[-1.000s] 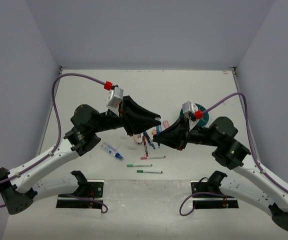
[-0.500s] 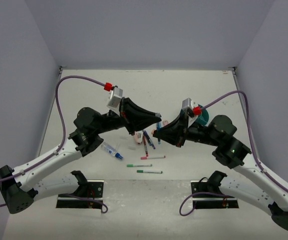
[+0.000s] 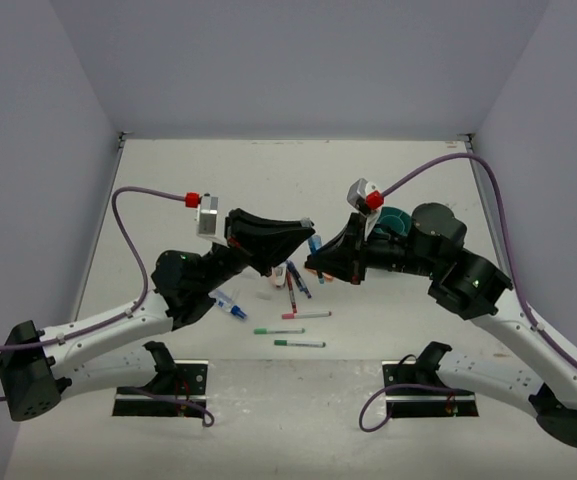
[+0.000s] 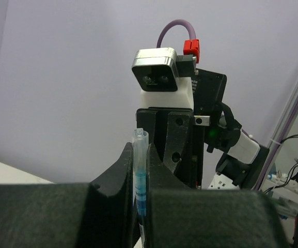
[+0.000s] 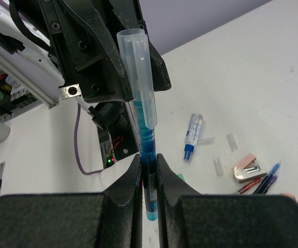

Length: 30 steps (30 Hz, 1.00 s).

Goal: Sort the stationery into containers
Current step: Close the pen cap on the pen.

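White table [image 3: 268, 180] underneath everything, and both arms are raised off it, meeting over the middle. The left arm [image 3: 118, 325] reaches in from its side and the right arm [image 3: 508, 320] from the other, noses almost together. The teal cup [image 3: 396, 222] sits just behind the right gripper [image 3: 314, 266], half hidden by that wrist.

And look at the grip: the right gripper is clamped tight on the blue pen [image 3: 314, 243], fingers squeezing the blue barrel, the pen standing straight up out of them. The left gripper [image 3: 306, 226] has the very same pen. It is pinched closed around the clear-capped end, the cap's tip poking out past its fingers. One pen, two grips, held in the air between them.

Down on the table, a loose heap of pens [image 3: 295, 282] lies right beneath the two grippers. A pair of green pens [image 3: 279, 331] lies further toward the arm bases. A clear tube [image 3: 226, 302] with a blue cap rests off to the left gripper's side. The right wrist view picks out small whitish blocks [image 5: 217, 165] just beside that tube.
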Available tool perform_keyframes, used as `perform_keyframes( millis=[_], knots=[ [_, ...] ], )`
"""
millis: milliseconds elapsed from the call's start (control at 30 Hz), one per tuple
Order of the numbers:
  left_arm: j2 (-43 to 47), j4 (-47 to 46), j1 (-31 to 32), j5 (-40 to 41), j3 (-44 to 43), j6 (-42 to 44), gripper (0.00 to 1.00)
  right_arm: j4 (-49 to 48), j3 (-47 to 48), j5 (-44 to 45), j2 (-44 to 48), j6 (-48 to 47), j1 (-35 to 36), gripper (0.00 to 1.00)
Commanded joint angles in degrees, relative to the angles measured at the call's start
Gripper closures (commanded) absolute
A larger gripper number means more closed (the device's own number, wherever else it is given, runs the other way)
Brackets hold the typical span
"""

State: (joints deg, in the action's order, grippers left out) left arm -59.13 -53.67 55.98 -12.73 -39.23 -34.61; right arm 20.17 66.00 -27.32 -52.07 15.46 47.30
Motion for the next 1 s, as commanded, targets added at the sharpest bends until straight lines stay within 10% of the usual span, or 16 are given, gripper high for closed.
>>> perform_keyframes(
  millis=[0,333,833,967],
  knots=[
    [-6.6,12.5,7.0,-14.3,8.8,-3.2,1.0,-25.9,9.1,7.8,0.1,4.2,-3.7,1.0],
    [-1.3,35.0,7.3,-4.6,-6.0,7.4,1.0,-25.7,-7.0,-15.9,2.6,-0.5,-3.9,1.0],
    [-3.7,44.3,4.9,-3.7,-23.5,13.6,0.37,-21.7,-17.4,-13.7,8.4,-0.4,-3.9,1.0],
    [-5.0,44.7,3.8,-8.0,-24.8,14.6,0.5,-18.8,-15.9,-16.1,7.2,-2.4,-3.9,1.0]
  ],
)
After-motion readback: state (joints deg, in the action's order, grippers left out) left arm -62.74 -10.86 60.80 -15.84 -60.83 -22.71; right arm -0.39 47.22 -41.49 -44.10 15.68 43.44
